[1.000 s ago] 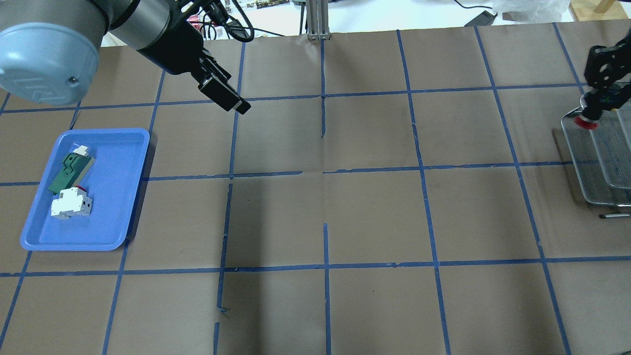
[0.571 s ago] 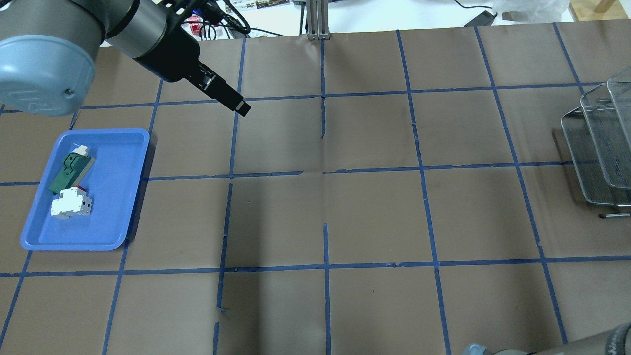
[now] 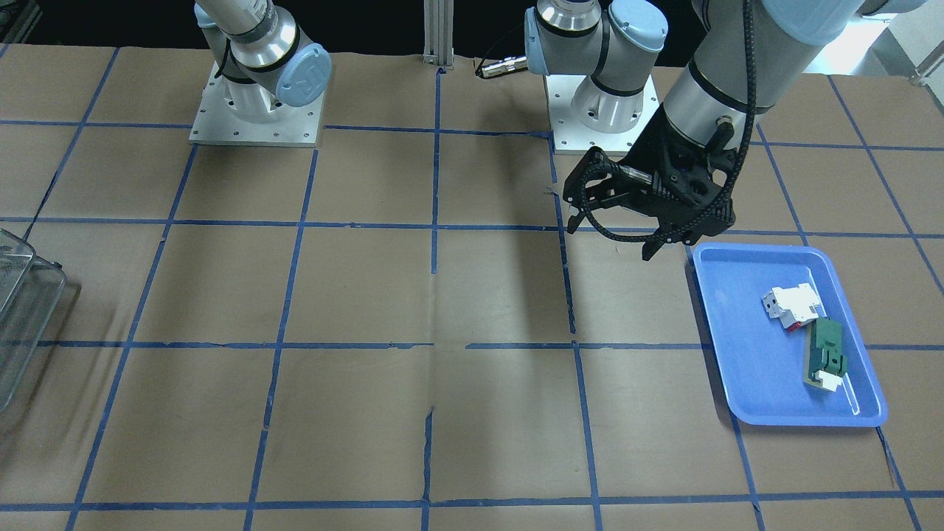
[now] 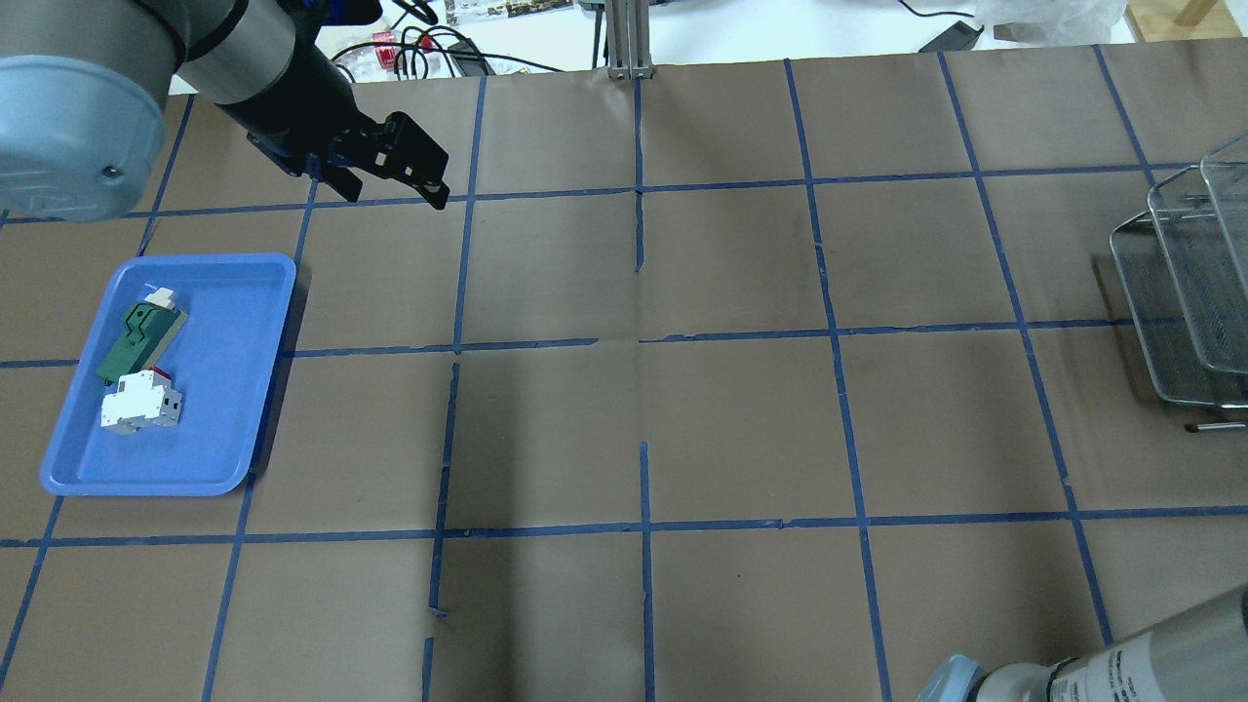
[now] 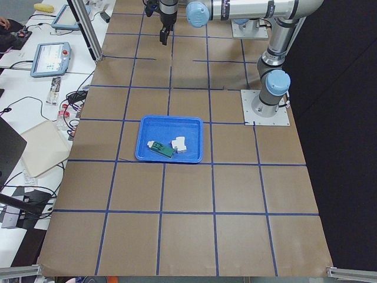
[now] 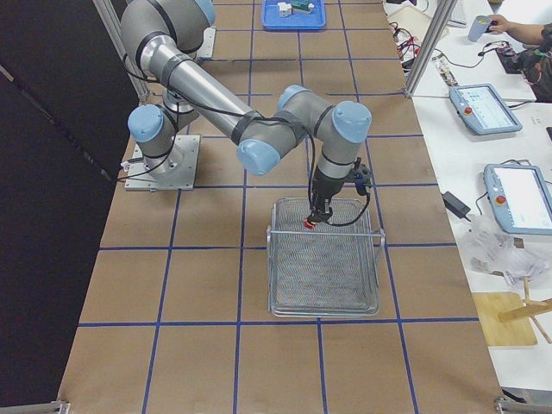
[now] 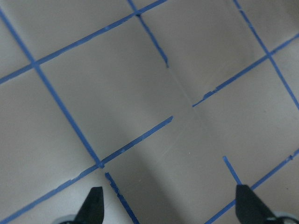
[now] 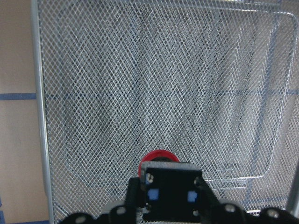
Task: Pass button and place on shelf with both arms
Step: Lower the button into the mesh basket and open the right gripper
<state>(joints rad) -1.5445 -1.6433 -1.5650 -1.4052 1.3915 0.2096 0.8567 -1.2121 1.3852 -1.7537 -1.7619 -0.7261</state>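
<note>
Shows the right gripper (image 8: pixel 168 186) clamped on the button (image 8: pixel 159 156), red cap down, over the shelf (image 6: pixel 332 280) mesh near its 12 o'clock end from the right side; contact unclear. Shows the left gripper (image 7: pixel 170 207) spread apart, empty, at 1 o'clock from the blue tray (image 4: pixel 268 278). Risks bouncing or rolling if released high.

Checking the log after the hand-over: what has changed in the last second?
The left gripper has turned and drawn back toward the overhead view's left, empty. The right gripper, holding the button, has left that view; the side view shows it over the shelf. The blue tray, green-and-white block and white block stayed put.
</note>
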